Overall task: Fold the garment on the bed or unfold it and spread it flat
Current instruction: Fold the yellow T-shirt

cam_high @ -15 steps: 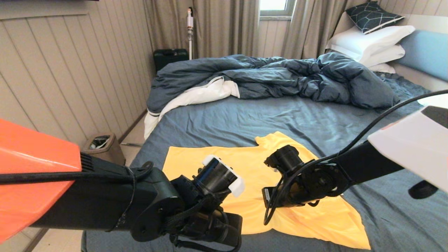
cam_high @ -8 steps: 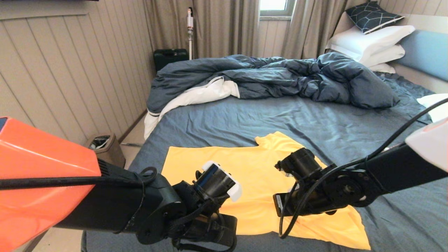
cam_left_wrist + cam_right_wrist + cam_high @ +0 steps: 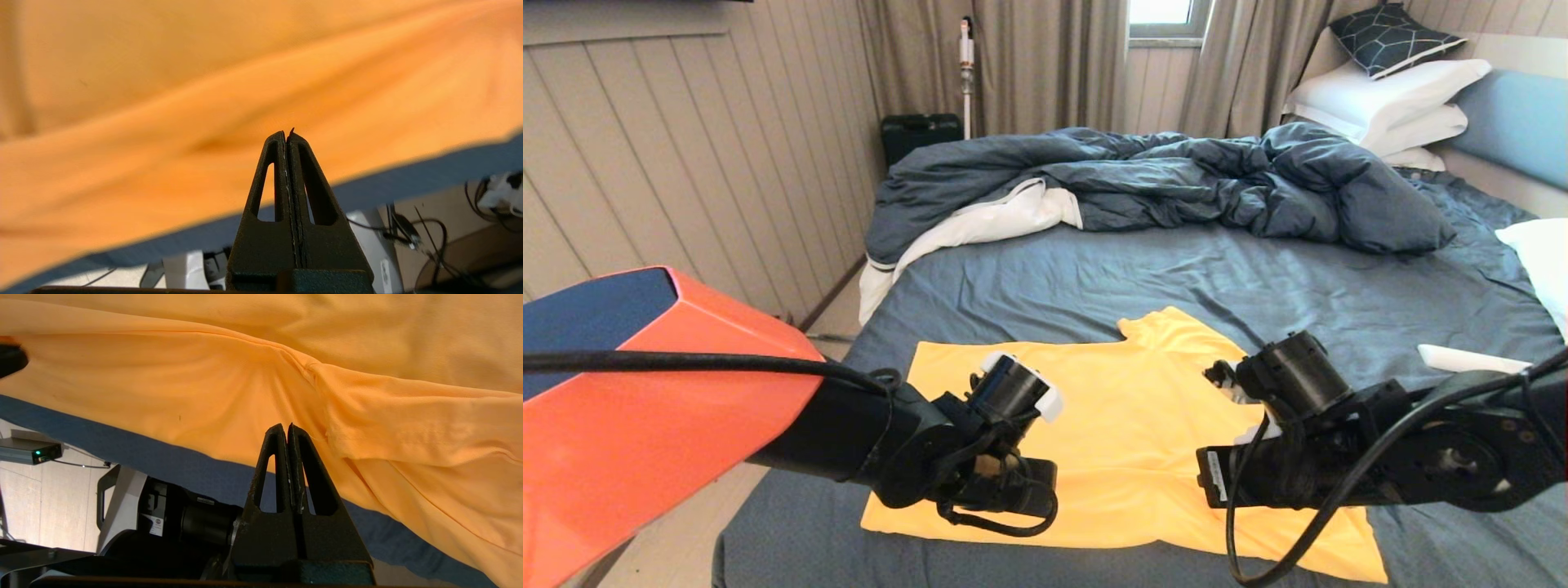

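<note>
Both pairs of jaws are pressed together with nothing between them: the left gripper (image 3: pixel 287 134) and the right gripper (image 3: pixel 285 428) each show 2 black fingers meeting above the plain bright yellow short-sleeved T-shirt (image 3: pixel 1143 425), no fabric pinched. The garment lies spread near the front edge of the wide bed with the wrinkled blue-grey sheet (image 3: pixel 1176 278), one sleeve pointing toward the rumpled dark blue duvet (image 3: pixel 1176 175).

Judging from this, the main risk is a missed grasp. Closed jaws pushed down onto thin smooth cloth would only dent it or shove it into wrinkles. The hem also sits just beside the mattress edge, so a sideways nudge could drag cloth over the side. A ridge near the right sleeve may bunch further.
</note>
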Controlling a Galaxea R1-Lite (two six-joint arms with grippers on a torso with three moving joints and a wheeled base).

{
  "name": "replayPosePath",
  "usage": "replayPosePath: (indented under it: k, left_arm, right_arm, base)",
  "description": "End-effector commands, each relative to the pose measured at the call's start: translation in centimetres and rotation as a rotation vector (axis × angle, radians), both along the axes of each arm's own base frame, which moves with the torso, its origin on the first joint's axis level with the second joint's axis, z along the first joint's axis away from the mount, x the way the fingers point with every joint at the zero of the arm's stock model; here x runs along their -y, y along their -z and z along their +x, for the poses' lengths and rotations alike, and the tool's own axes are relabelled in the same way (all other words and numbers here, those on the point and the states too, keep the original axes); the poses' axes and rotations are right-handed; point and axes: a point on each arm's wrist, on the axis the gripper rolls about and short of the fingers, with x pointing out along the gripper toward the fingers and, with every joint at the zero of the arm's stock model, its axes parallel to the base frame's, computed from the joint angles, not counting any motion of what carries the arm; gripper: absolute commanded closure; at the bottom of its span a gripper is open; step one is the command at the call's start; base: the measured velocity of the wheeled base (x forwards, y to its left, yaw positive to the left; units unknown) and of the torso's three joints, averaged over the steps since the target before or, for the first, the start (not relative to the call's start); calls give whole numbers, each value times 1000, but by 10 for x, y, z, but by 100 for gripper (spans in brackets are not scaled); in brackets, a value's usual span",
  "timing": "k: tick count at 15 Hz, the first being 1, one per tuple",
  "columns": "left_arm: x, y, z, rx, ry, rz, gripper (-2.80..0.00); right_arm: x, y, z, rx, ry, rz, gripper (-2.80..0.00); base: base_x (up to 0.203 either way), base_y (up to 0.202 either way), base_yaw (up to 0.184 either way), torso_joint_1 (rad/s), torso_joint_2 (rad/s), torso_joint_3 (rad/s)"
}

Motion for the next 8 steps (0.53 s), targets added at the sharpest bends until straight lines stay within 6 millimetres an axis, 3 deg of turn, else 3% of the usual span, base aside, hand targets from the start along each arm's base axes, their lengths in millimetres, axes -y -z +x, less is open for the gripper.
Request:
replayPosePath:
  k: [1,8]
  left_arm:
    - [-7,9,12,-12,-31,18,0]
    - [-20,16,22,-23,-68,24,0]
  right_arm:
    - [4,-9,-7,25,1,15,0]
    - [10,-4,-11,19,15,14,0]
  base:
    - [0,0,0,0,0,0]
    - [0,0,0,0,0,0]
